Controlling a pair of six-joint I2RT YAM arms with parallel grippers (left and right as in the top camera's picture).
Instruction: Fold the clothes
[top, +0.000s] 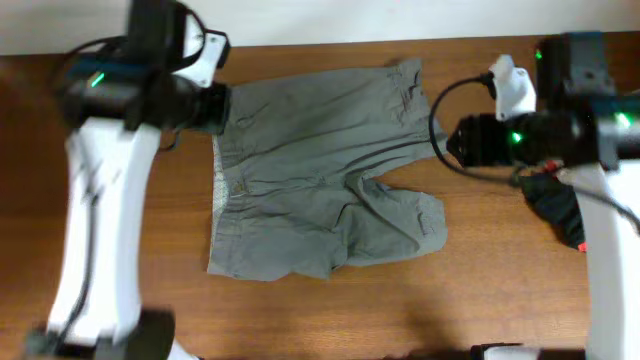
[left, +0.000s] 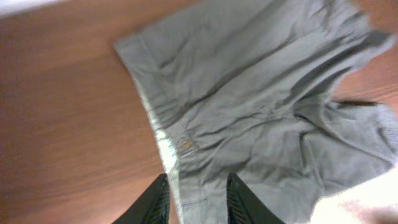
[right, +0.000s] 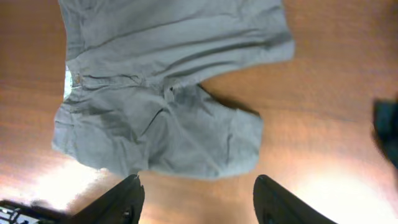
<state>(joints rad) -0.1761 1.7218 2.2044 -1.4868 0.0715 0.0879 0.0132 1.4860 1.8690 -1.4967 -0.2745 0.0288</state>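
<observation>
Across the middle of the overhead frame lay the grey-olive shorts (top: 320, 170), spread on the wooden table (top: 500, 290) with the waistband (top: 222, 175) toward the left of the picture and the two legs pointing right, the lower leg rumpled and curled in on itself. We found no fold in them yet, only wrinkles, so we judged the task to be at its very start: the arms were lining up for a first hold. At the bottom of the left wrist view the left gripper (left: 197, 182) hung over the waistband edge with its jaws partly apart; cloth showed in the gap between them, but we saw nothing pinched, and we could not tell for sure whether the tips touched the fabric. At the bottom of the right wrist view the right gripper (right: 198, 182) stood wide apart and empty, over bare wood just below the rumpled leg. A dark garment (top: 555, 205) sat at the right edge of the overhead frame, apart from the shorts. To our mind the next move called for each gripper to come down on its own end of one long edge, close on a single layer, and carry that side over the other leg, after smoothing the curled hem so that it would not bunch inside the fold.
</observation>
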